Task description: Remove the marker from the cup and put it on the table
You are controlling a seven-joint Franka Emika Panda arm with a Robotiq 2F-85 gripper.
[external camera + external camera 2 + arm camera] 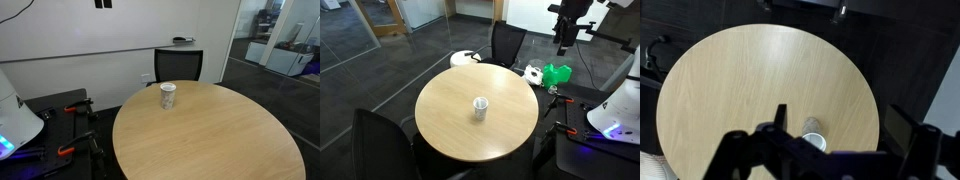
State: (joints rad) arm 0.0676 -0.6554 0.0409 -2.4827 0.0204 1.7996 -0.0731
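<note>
The small pale cup (pixel 168 95) stands upright on the round light-wood table (pixel 220 140), near its middle. It shows near the table's middle in an exterior view (pixel 480 106) and at the bottom of the wrist view (pixel 815 138). No marker shows in any view; the cup's inside is too small to make out. My gripper (pixel 843 120) is open and empty, high above the table (pixel 750 80), with the cup below between its fingers. It hangs at the upper right of an exterior view (pixel 563 40), well away from the table (pixel 445 125).
Black chairs stand at the table's rim (pixel 178 65) (pixel 507 42) (pixel 380 140). A green object (pixel 557 73) and white items (pixel 466 58) lie beside the table. A black cart with orange-handled clamps (pixel 70 110) stands by the robot base. Glass walls are behind.
</note>
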